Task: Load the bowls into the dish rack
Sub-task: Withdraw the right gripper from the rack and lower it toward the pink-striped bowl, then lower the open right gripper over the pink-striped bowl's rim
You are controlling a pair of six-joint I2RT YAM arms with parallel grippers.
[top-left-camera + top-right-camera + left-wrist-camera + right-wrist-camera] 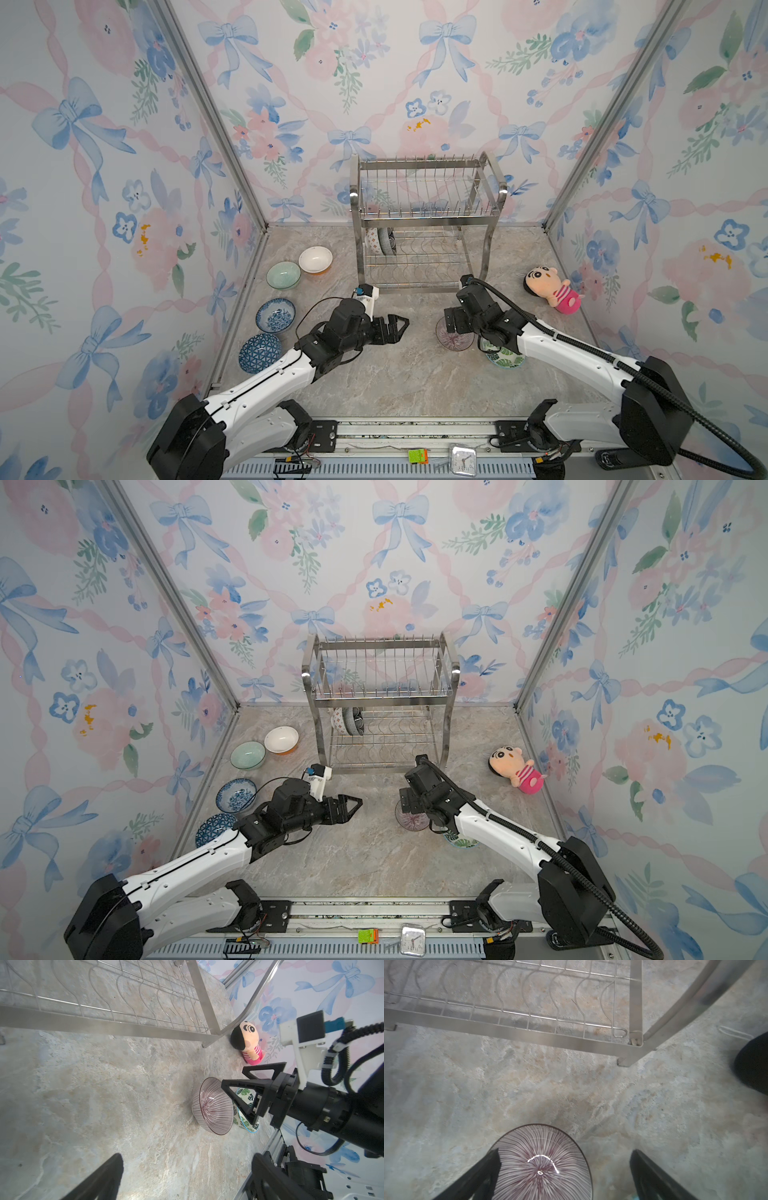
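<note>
Pink-striped bowl (542, 1167) just below rt jaws, spread over it, lt jaws also spread, well apart

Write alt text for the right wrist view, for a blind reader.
A pink-striped bowl sits on the table, partly between the open fingers of the right gripper. Beyond it is the lower shelf of the dish rack.

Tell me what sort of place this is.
Likely a staged robot test cell dressed as a kitchen, not a real one: floral wallpaper panels on aluminium posts box in a marble-look tabletop holding a dish rack and bowls.
</note>
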